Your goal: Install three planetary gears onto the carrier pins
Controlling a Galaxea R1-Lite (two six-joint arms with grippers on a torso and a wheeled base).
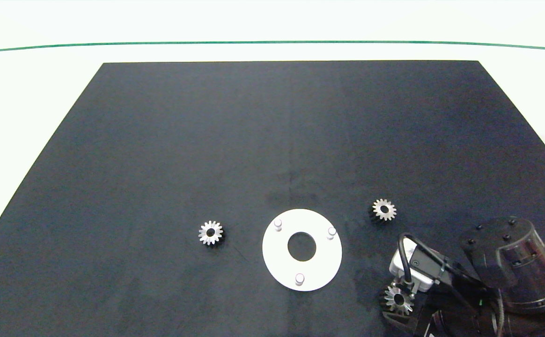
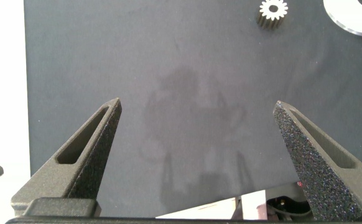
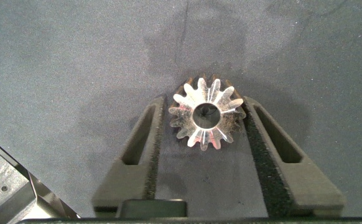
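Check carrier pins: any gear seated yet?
None. All three carrier pins stand bare; two planetary gears lie on the mat, one sits between the right pincer.

This place looks like a robotics lab or a test bench, not a home. A plain black mat (image 1: pixel 160 164) covers a white surface (image 1: pixel 29 93), and a thin green line (image 1: pixel 272 42) runs across the surface beyond the mat. Only small machine parts lie near the right claw (image 1: pixel 401 304): silver gears (image 1: pixel 211 232) and a white disc (image 1: pixel 302 276) with pegs. No household things are seen.
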